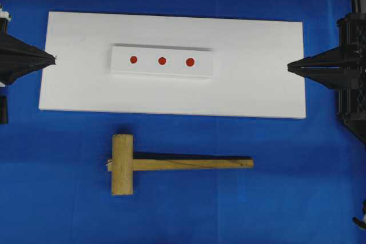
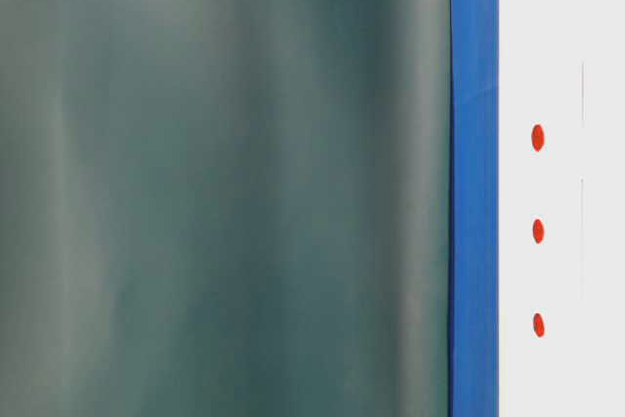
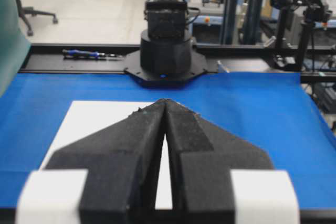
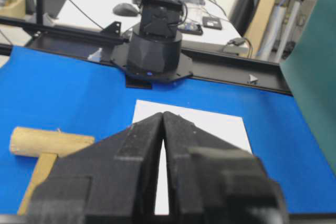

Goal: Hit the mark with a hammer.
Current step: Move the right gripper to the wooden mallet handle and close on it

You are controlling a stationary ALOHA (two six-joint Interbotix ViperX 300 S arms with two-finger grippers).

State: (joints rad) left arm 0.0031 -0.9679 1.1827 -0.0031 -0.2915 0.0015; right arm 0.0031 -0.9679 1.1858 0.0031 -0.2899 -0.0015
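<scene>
Both claws rest closed and empty: left claw (image 1: 55, 58) at the frame's left edge, right claw (image 1: 289, 67) at the right. Nothing is begun; grasping comes first. Below the white board (image 1: 74, 84), the hammer (image 1: 171, 164) lies flat on the blue bench (image 1: 320, 198), handle pointing right. Next move probably needs the right claw opened over that handle, before swinging at the mark (image 1: 190, 62), rightmost dot.

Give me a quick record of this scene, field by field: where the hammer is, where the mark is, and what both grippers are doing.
hammer: flat on blue cloth, below the white board, head to the left, untouched
mark: rightmost of three red dots on the raised white strip
left gripper: shut, empty, at board's left edge
right gripper: shut, empty, at board's right edge
</scene>
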